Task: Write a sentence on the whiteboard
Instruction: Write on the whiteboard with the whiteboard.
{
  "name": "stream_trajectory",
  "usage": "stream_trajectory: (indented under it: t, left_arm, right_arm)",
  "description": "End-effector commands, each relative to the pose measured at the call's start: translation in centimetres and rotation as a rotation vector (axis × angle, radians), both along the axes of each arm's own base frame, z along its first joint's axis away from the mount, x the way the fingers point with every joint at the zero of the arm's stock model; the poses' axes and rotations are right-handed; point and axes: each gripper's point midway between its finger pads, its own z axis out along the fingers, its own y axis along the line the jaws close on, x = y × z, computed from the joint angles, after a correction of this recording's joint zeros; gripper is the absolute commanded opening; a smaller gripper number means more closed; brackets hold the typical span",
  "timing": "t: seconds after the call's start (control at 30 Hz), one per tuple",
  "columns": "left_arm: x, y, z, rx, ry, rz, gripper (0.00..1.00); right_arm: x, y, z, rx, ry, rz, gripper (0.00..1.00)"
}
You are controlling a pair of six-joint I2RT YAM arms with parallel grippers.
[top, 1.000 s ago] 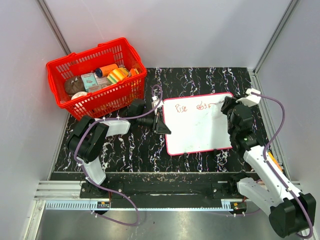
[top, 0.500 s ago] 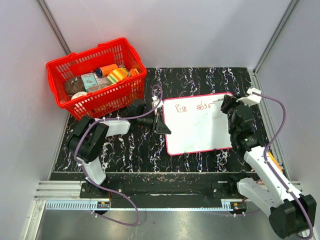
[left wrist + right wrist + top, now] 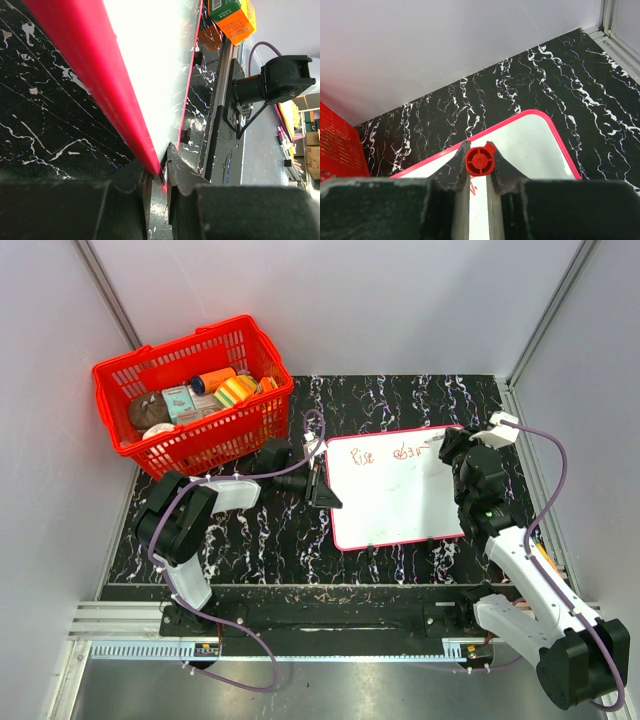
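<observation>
Left fingers (image 3: 322,485) pinching whiteboard (image 3: 395,502) edge, right fingers (image 3: 445,447) clamped on red marker (image 3: 480,161) above it

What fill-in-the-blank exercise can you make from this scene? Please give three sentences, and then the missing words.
1. The left gripper is shut on the edge of the ____.
2. The marker held in the right gripper is ____ in colour.
3. Seen from above, the basket stands on the ____ side of the scene.

Missing words: whiteboard; red; left.
</observation>
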Motion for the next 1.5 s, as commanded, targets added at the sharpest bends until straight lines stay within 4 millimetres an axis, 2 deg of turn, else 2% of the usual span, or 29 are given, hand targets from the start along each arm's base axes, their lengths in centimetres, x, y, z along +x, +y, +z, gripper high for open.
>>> stream_trajectory:
  t: [0.0,0.8,1.1,1.33,1.47]
  left_arm:
    - [-0.3,-0.3,-1.5,0.066,-0.072,-0.010,0.00]
    - [-0.3,-0.3,-1.5,0.066,-0.072,-0.010,0.00]
    - [-0.3,-0.4,-1.5,0.068,-0.071,-0.010,0.00]
    - [-0.3,-0.5,-1.5,0.067,-0.072,-0.012,0.00]
    - [-0.3,-0.4,-1.5,0.069,-0.076,-0.010,0.00]
  right_arm:
    - [-0.1,0.2,1.5,0.022,-0.029,0.018,0.00]
    - [-2.4,-0.5,-3.0,0.007,0.083,0.010,0.00]
    - [-2.8,-1.9,-2.1,-0.006,0.063,-0.059,0.00]
    - [-3.1,-2.4,0.3,0.012,-0.014,-0.083,0.00]
    - [-3.7,-1.7,2.1,0.027,-0.072,-0.032,0.00]
